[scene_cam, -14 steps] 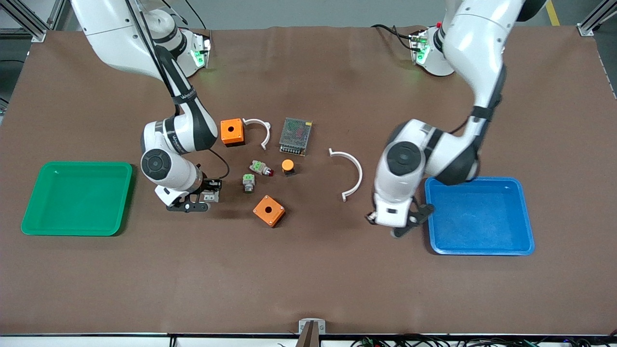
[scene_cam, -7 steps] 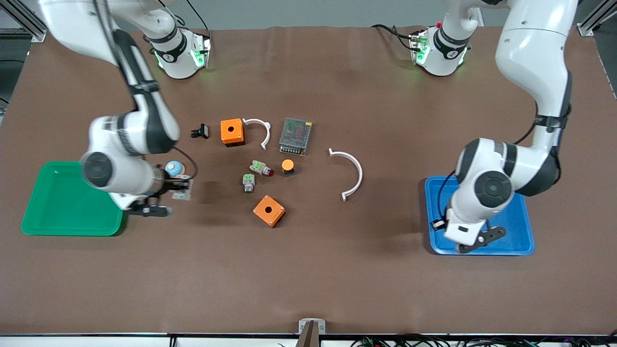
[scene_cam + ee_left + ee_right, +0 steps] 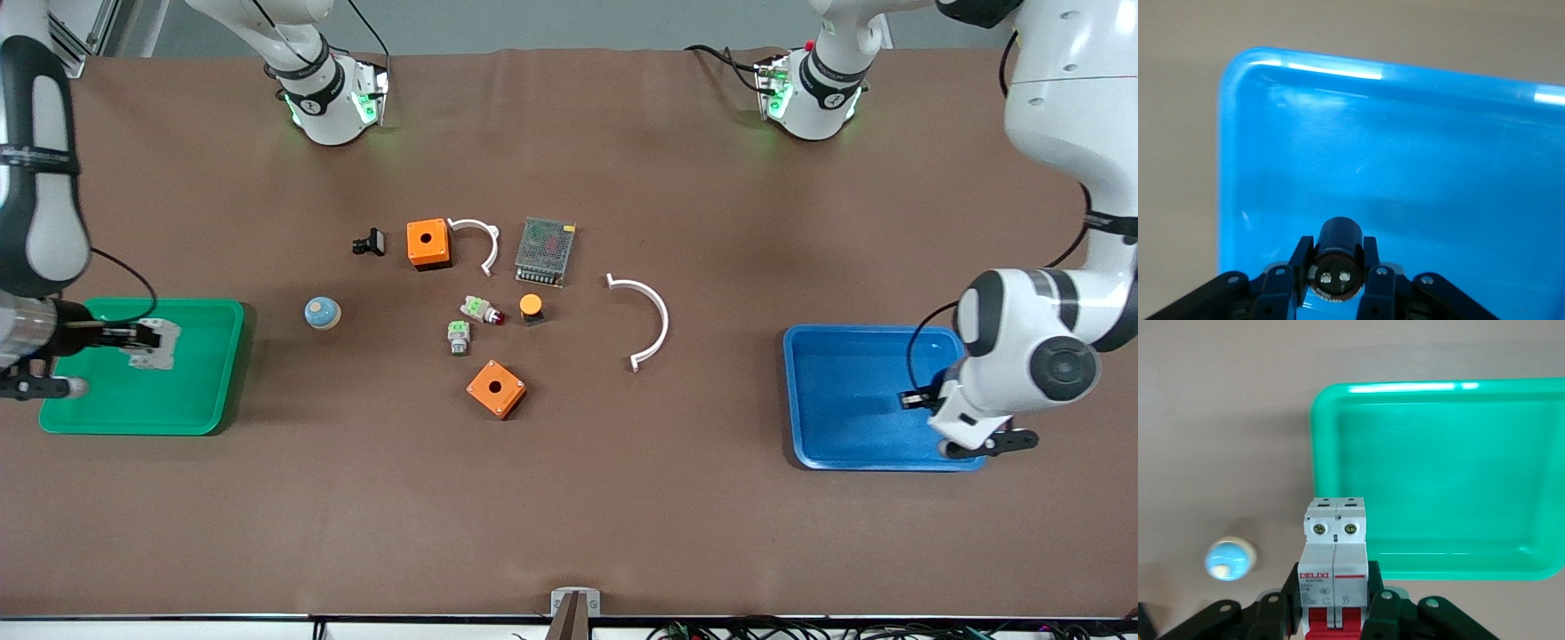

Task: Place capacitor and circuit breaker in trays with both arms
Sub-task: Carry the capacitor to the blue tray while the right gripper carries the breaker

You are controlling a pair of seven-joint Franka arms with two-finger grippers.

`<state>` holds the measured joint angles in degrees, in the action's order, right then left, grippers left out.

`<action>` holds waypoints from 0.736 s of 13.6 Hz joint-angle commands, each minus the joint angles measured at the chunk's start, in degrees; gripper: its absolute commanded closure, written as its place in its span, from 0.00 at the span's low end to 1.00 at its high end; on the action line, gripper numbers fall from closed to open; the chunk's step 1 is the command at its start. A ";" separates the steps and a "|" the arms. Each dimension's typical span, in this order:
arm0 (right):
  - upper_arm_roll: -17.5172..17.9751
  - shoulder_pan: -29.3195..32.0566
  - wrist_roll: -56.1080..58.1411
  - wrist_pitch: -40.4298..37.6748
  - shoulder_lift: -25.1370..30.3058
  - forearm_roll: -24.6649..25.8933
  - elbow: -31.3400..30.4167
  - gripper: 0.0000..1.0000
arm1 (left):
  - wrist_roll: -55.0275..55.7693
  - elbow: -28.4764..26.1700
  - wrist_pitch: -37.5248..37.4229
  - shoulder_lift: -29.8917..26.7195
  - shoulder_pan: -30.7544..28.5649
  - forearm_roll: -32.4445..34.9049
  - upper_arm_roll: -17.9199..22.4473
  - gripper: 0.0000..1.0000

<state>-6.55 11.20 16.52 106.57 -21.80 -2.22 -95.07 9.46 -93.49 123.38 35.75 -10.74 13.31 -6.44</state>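
Brown mat covers the whole table (image 3: 569, 516), grey floor showing past its edge. Right gripper (image 3: 124, 338) is clamped on the circuit breaker (image 3: 153, 343) over the green tray (image 3: 213, 373). Left gripper (image 3: 1336, 283) pinches the capacitor (image 3: 1338, 257) above the blue tray (image 3: 853, 444).
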 commanded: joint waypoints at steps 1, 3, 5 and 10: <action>1.28 5.30 4.99 3.46 -4.55 0.99 1.91 0.76 | -2.77 -3.70 4.74 -0.50 -2.53 0.93 -0.86 0.98; 1.28 7.25 5.89 7.06 -7.19 1.77 1.73 0.76 | -6.10 -6.95 11.76 0.11 -4.02 0.84 -0.86 0.98; 1.28 7.95 5.81 9.26 -9.56 3.09 1.73 0.76 | -8.13 -8.28 14.17 0.20 -4.64 0.84 -0.86 0.97; 1.28 8.75 5.89 14.01 -14.23 3.09 1.73 0.76 | -8.23 -8.37 13.47 -0.59 -4.21 0.67 -1.21 0.78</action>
<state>-6.45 18.51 22.30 119.91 -34.51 -0.64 -94.96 2.00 -100.73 136.89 36.79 -14.58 13.31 -6.86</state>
